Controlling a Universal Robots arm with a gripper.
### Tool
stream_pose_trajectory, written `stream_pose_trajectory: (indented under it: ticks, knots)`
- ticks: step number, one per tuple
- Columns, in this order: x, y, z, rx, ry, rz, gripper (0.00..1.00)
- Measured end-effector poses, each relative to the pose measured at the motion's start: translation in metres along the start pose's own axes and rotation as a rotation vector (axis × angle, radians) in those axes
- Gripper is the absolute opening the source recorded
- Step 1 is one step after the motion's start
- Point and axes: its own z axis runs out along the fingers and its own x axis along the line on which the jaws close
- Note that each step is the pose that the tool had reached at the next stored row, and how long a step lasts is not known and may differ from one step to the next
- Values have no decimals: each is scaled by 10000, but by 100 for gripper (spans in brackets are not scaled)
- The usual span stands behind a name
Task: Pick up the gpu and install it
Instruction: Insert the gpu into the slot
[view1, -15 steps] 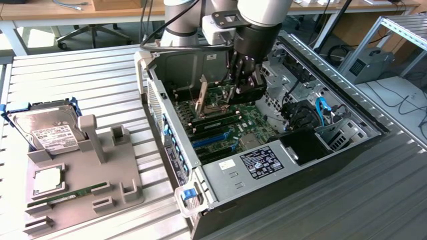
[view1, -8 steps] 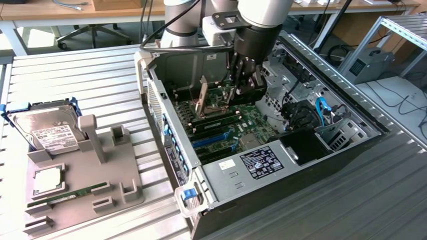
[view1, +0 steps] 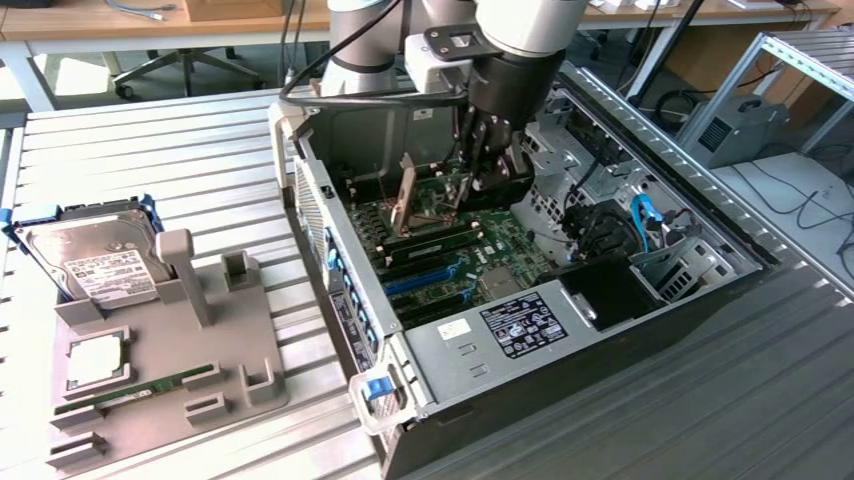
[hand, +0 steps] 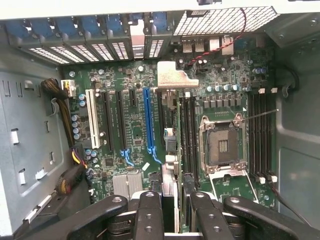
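Black ribbed gripper fingers (hand: 150, 215) close on the gpu, a thin green card with a black cooler, seen edge-on (hand: 170, 150), its silver metal end bracket (hand: 175, 77) toward the perforated rear wall of the case. We see the gripper (hand: 175, 202) narrowed onto the card and holding it above the green motherboard (hand: 125, 80), just beside the black memory slots. In the exterior view the arm reaches into the open grey computer case (view1: 441, 350) at upper centre of the frame.

We judge alignment the main risk: the card hangs close to the black memory slots (hand: 189, 135) (whether it is over the right connector we cannot tell). Pressed down off-line, its edge could jam or scrape the board. The bracket could also catch on the rear wall, tilting the card in the grip.
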Motion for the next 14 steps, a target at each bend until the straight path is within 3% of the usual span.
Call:
stream_pose_trajectory:
  ticks: [14]
  knots:
    - [37,4,5,0,0,0,27]
